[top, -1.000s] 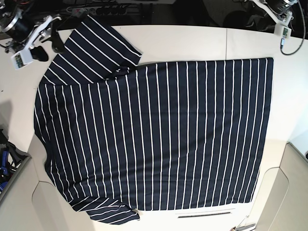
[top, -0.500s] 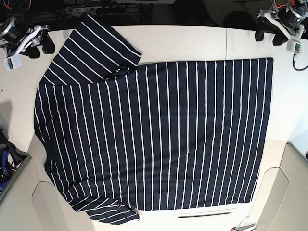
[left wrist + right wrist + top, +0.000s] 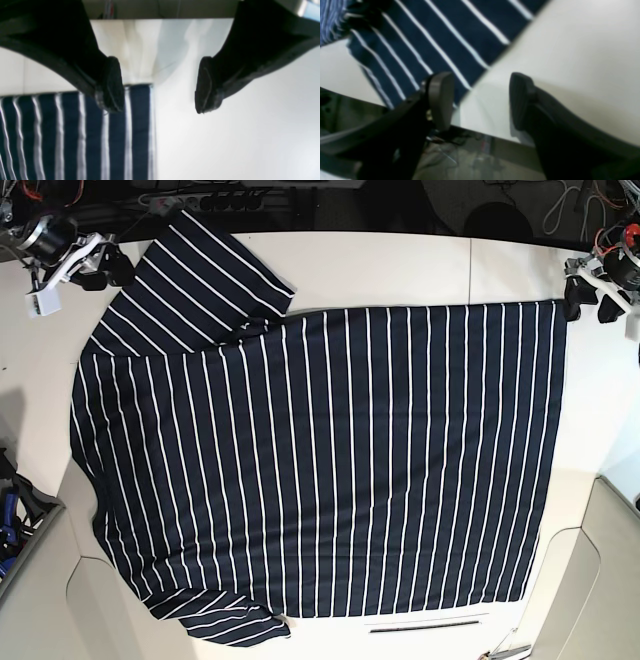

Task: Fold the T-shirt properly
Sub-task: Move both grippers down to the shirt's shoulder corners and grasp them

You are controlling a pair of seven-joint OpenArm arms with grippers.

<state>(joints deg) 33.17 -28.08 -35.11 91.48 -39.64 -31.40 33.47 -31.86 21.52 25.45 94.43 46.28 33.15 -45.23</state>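
The T-shirt, dark navy with thin white stripes, lies spread flat on the white table, one sleeve angled out at the back left. My left gripper hovers open at the shirt's back right corner. In the left wrist view, the left gripper has one finger over the T-shirt corner and the other over bare table. My right gripper stands open beside the sleeve's edge. In the right wrist view, the right gripper straddles the T-shirt hem near the table's edge. Neither gripper holds anything.
A power strip and cables lie behind the table's far edge. Blue tools sit at the left border. Pale panels flank the front right, and a thin dark slot runs near the front edge.
My left gripper has come down and outward to the shirt's back right corner and opened wider. My right gripper has shifted right to the sleeve edge. The shirt has not moved.
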